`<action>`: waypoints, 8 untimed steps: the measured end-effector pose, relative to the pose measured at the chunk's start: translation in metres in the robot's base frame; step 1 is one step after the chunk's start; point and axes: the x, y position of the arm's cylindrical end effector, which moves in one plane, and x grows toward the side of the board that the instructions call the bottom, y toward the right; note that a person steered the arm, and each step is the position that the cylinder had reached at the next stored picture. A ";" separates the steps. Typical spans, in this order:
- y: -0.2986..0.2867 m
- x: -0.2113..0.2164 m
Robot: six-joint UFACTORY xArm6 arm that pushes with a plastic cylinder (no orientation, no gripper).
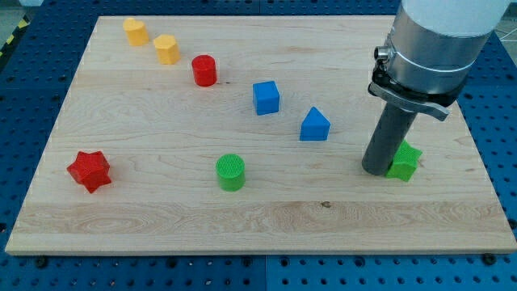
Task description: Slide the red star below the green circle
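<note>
No containers present. The red star-shaped plastic block (89,170) lies flat near the left edge of the pale wooden surface (266,218), well apart from the green ribbed circular block (230,172) to its right. My tip (378,170), a plain rod tool holding nothing, stands touching the green star-shaped block (405,162) at the view's right.

A pale wooden desk (266,218) with fine lengthwise grain and a small dark knot near its lower edge fills most of the view. It rests on a blue perforated base (32,89) with regular rows of holes, visible along every side. A yellow-and-black hazard stripe (10,36) crosses the upper-left corner. Lighting is even and diffuse.
</note>
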 end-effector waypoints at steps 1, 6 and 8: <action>-0.038 0.009; -0.341 0.095; -0.412 0.004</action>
